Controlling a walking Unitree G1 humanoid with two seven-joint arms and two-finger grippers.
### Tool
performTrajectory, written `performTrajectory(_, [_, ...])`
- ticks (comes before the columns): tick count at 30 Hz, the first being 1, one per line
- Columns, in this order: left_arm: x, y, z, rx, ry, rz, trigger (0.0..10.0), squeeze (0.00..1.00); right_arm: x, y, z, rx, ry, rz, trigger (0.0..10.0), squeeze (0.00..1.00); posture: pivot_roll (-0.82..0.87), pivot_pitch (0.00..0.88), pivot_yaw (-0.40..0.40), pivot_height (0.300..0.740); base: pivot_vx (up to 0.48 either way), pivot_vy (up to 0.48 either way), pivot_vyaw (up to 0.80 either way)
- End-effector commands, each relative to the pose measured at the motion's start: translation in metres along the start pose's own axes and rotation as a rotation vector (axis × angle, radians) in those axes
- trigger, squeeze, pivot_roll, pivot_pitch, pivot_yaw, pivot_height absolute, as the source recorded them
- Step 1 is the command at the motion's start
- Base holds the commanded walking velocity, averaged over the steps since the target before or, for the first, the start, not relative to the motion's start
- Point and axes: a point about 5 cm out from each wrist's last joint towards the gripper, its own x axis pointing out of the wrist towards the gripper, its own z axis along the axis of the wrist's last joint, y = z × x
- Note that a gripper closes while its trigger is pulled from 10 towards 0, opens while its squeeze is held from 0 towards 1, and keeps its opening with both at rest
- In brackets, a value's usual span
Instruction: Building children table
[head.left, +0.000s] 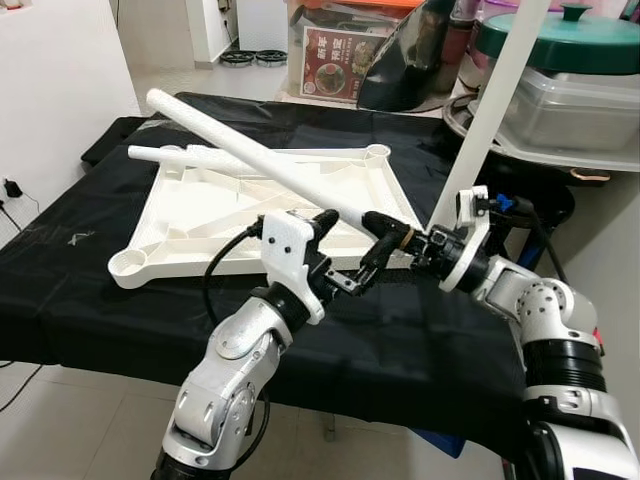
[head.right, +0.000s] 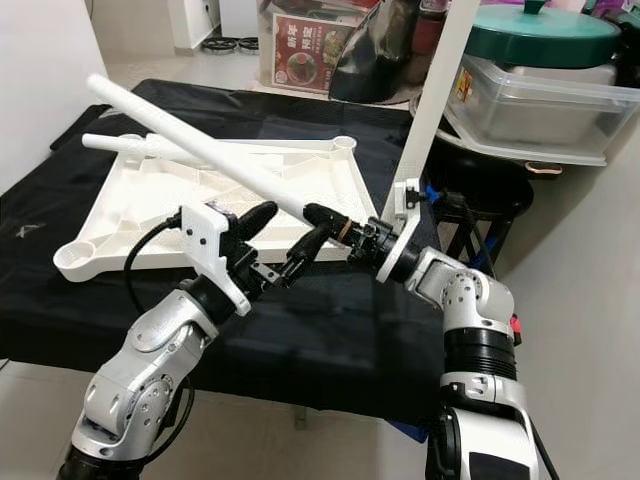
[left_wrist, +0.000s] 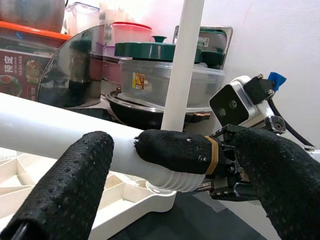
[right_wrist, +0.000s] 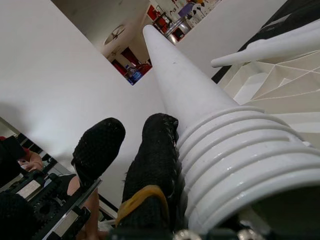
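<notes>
White table leg (head.left: 262, 162) and white ribbed tabletop (head.left: 255, 215) on a black cloth (head.left: 420, 340); silver arms with black fingers (left_wrist: 75, 180), one finger bearing a yellow band (left_wrist: 214, 155); far right, a dark green lid (head.left: 570, 40) over a clear tub (head.left: 570, 105), and a red printed box (head.left: 338, 60).

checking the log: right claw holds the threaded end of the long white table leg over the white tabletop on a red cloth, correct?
Not quite: the cloth is black, as the left eye view shows. The right claw does hold the threaded end of the long white plastic table leg over the upturned white plastic tabletop.
</notes>
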Motion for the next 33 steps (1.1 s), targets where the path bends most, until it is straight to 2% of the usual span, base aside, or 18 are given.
performTrajectory(1, [-0.003, 0.003, -0.003, -0.007, 0.013, 0.025, 10.0, 0.0, 0.001, 0.002, 0.004, 0.0, -0.014, 0.017, 0.0, 0.0, 0.11, 0.051, -0.086, 0.74, 0.0, 0.0, 0.0])
performTrajectory(9, [-0.003, 0.005, -0.001, -0.032, 0.008, 0.05, 10.0, 0.0, -0.002, 0.003, 0.003, 0.01, -0.025, 0.02, 0.0, 0.0, 0.11, 0.058, -0.087, 0.74, 0.0, 0.0, 0.0])
performTrajectory(10, [-0.003, 0.007, 0.005, -0.131, -0.032, 0.062, 10.0, 0.0, -0.006, 0.002, 0.002, 0.037, -0.045, 0.027, 0.0, 0.0, 0.1, 0.062, -0.088, 0.74, 0.0, 0.0, 0.0])
performTrajectory(11, [-0.003, 0.007, 0.005, -0.131, -0.032, 0.062, 10.0, 0.0, -0.006, 0.002, 0.002, 0.037, -0.045, 0.027, 0.0, 0.0, 0.1, 0.062, -0.088, 0.74, 0.0, 0.0, 0.0])
performTrajectory(12, [-0.003, 0.008, 0.01, -0.21, -0.067, 0.064, 10.0, 0.0, -0.01, 0.001, 0.001, 0.062, -0.058, 0.032, 0.0, 0.0, 0.1, 0.061, -0.089, 0.74, 0.0, 0.0, 0.0])
performTrajectory(14, [-0.003, 0.008, 0.01, -0.21, -0.067, 0.064, 10.0, 0.0, -0.01, 0.001, 0.001, 0.062, -0.058, 0.032, 0.0, 0.0, 0.1, 0.061, -0.089, 0.74, 0.0, 0.0, 0.0])
performTrajectory(15, [-0.004, 0.01, 0.014, -0.284, -0.098, 0.068, 10.0, 0.0, -0.012, 0.0, 0.0, 0.079, -0.066, 0.03, 0.0, 0.0, 0.1, 0.065, -0.088, 0.74, 0.0, 0.0, 0.0])
performTrajectory(16, [-0.004, 0.01, 0.014, -0.284, -0.098, 0.068, 10.0, 0.0, -0.012, 0.0, 0.0, 0.079, -0.066, 0.03, 0.0, 0.0, 0.1, 0.065, -0.088, 0.74, 0.0, 0.0, 0.0])
performTrajectory(17, [-0.006, 0.012, 0.015, -0.332, -0.114, 0.071, 10.0, 0.0, -0.015, -0.001, 0.0, 0.093, -0.074, 0.032, 0.0, 0.0, 0.1, 0.065, -0.088, 0.74, 0.0, 0.0, 0.0])
performTrajectory(25, [-0.016, 0.019, 0.006, -0.38, -0.091, 0.085, 10.0, 0.0, -0.019, -0.001, 0.0, 0.115, -0.086, 0.044, 0.0, 0.0, 0.1, 0.063, -0.09, 0.74, 0.0, 0.0, 0.0])
performTrajectory(28, [-0.024, 0.032, -0.001, -0.475, -0.104, 0.154, 10.0, 0.0, -0.021, 0.008, -0.002, 0.12, -0.076, 0.098, 0.0, 0.0, 0.1, 0.059, -0.092, 0.74, 0.0, 0.0, 0.0])
performTrajectory(29, [-0.024, 0.032, -0.001, -0.475, -0.104, 0.154, 10.0, 0.0, -0.021, 0.008, -0.002, 0.12, -0.076, 0.098, 0.0, 0.0, 0.1, 0.059, -0.092, 0.74, 0.0, 0.0, 0.0])
performTrajectory(31, [-0.03, 0.043, -0.006, -0.537, -0.12, 0.221, 10.0, 0.0, -0.022, 0.011, -0.003, 0.127, -0.078, 0.118, 0.0, 0.0, 0.1, 0.055, -0.092, 0.74, 0.0, 0.0, 0.0])
performTrajectory(32, [-0.03, 0.043, -0.006, -0.537, -0.12, 0.221, 10.0, 0.0, -0.022, 0.011, -0.003, 0.127, -0.078, 0.118, 0.0, 0.0, 0.1, 0.055, -0.092, 0.74, 0.0, 0.0, 0.0])
performTrajectory(33, [-0.033, 0.05, -0.008, -0.563, -0.133, 0.267, 10.0, 0.0, -0.023, 0.012, -0.004, 0.13, -0.078, 0.124, 0.0, 0.0, 0.1, 0.053, -0.093, 0.74, 0.0, 0.0, 0.0])
